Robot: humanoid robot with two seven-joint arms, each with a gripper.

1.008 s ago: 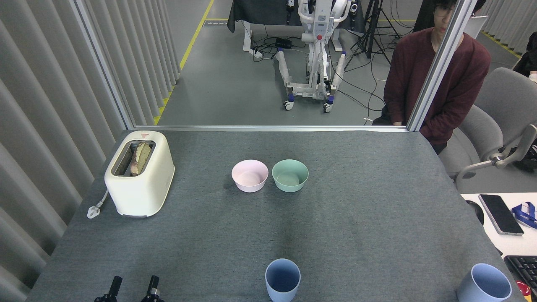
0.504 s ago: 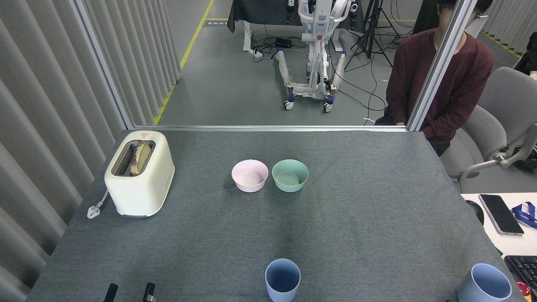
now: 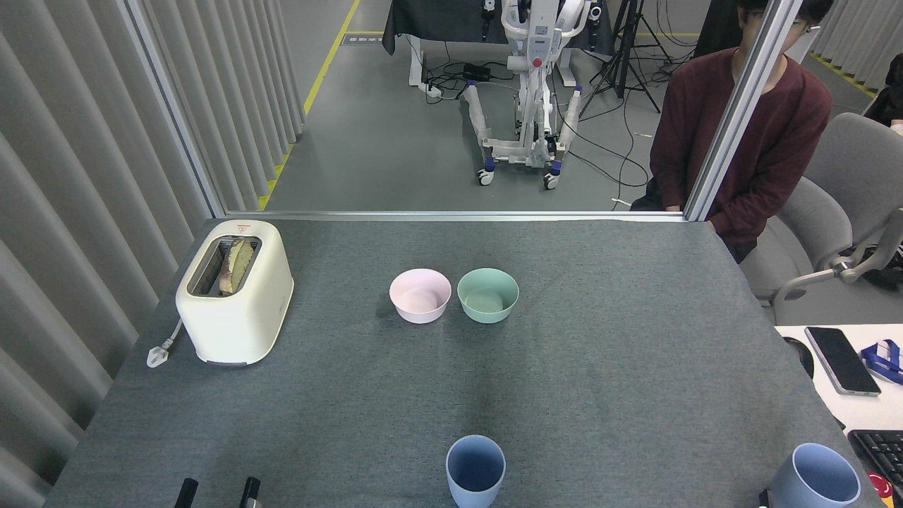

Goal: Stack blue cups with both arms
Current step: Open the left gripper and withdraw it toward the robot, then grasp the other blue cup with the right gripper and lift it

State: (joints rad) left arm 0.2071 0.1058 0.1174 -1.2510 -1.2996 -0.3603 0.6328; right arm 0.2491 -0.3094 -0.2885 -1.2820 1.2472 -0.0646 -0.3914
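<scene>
Left pincer (image 3: 217,492) at near edge, two finger tips spread apart, gripping nothing. Right pincer barely in view, a finger tip showing beside the right blue cup. One blue cup (image 3: 475,470) upright near-centre on grey surface (image 3: 635,367); second blue cup (image 3: 815,477) upright near right corner, well apart. Further back, pink bowl (image 3: 420,295) just beside green bowl (image 3: 487,295); toaster (image 3: 234,291) far left.

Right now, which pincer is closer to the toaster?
Left. The left pincer sits at the table's near edge, below the toaster. The right pincer isn't clearly in view.
</scene>
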